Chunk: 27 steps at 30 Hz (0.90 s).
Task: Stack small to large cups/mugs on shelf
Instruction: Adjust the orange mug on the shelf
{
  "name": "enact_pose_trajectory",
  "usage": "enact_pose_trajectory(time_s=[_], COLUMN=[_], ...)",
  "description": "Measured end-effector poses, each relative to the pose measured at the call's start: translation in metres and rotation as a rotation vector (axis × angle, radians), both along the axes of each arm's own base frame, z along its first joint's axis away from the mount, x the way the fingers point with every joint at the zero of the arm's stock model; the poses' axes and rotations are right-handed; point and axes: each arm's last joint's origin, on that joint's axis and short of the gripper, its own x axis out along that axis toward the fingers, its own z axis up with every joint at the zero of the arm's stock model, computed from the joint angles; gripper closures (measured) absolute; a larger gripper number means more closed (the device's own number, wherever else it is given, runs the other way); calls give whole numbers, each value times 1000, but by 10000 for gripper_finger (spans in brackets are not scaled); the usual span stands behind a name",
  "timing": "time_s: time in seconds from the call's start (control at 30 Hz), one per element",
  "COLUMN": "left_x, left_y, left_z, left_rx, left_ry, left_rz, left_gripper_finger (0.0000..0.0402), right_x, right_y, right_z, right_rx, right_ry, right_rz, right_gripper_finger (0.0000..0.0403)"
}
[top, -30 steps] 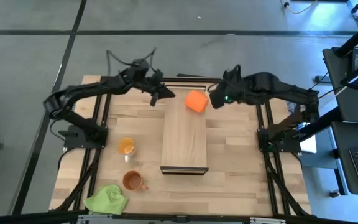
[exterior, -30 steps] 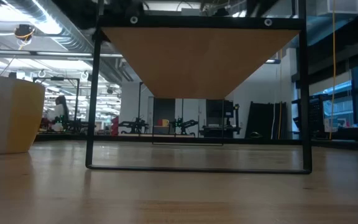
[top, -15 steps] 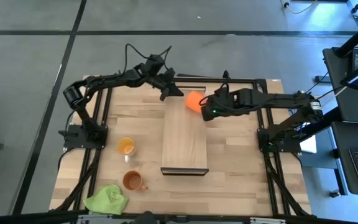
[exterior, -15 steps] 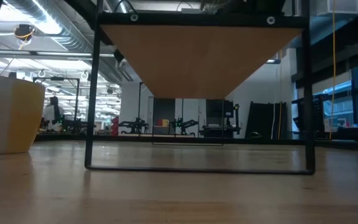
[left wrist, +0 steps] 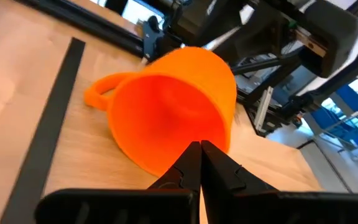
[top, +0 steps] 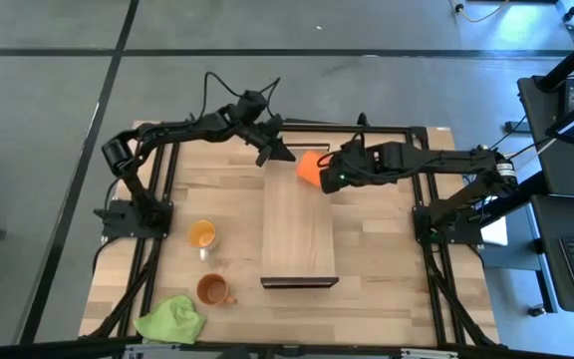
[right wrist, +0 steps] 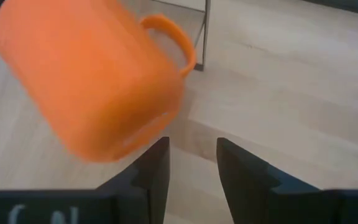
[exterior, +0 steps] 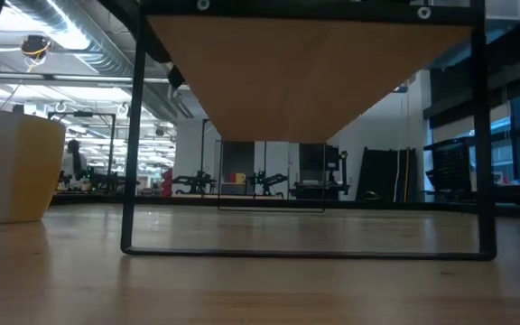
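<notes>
The bright orange mug [top: 310,168] lies on its side on the far end of the light wood shelf [top: 298,231], handle [left wrist: 98,93] out to one side. My left gripper [top: 279,153] is shut and points into the mug's mouth [left wrist: 166,118]. My right gripper [top: 331,179] is open, at the mug's base [right wrist: 98,93]. The amber cup [top: 201,235] and the rust-brown mug [top: 212,290] stand upright on the table left of the shelf. In the low view the shelf [exterior: 296,81] stands on thin dark legs. My left gripper's shut fingertips [left wrist: 199,152] reach the lower rim [left wrist: 166,167] of the mug's mouth, slanting down from the table's far left. I cannot tell whether they press it. My right gripper has one fingertip [right wrist: 159,149] beside the edge of the mug's base [right wrist: 135,140], coming from the table's right. I cannot tell whether it touches. Nothing lies between the two fingers.
A lime-green cloth [top: 172,319] lies at the table's near left corner. Dark frame rails [top: 157,199] run along both sides of the table. The shelf's top toward its near end [top: 298,261] is bare wood.
My right gripper has reached toward the table's left and come down beside the base of the orange mug on the shelf's far end. My left gripper has moved right, toward the mug's mouth. The shelf has slid a little toward the near edge.
</notes>
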Motion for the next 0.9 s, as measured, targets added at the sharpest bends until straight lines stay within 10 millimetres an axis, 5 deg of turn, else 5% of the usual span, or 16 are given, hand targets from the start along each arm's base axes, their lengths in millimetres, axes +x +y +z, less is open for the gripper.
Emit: enact_pose_trajectory(time_s=[0.33, 0.63, 0.9], left_x=[-10, 3, 14], left_y=[-5, -23, -20], left_z=[66, 47, 37], left_rx=[390, 562, 574], left_ry=[184, 187, 170], left_rz=[-69, -171, -149], left_gripper_finger=[401, 401, 401], right_x=[2, 7, 7], right_y=[0, -1, -1], right_z=[1, 3, 3], right_rx=[-18, -37, -37], right_ry=[-3, -48, -50], right_rz=[47, 63, 63], right_gripper_finger=[270, 270, 270])
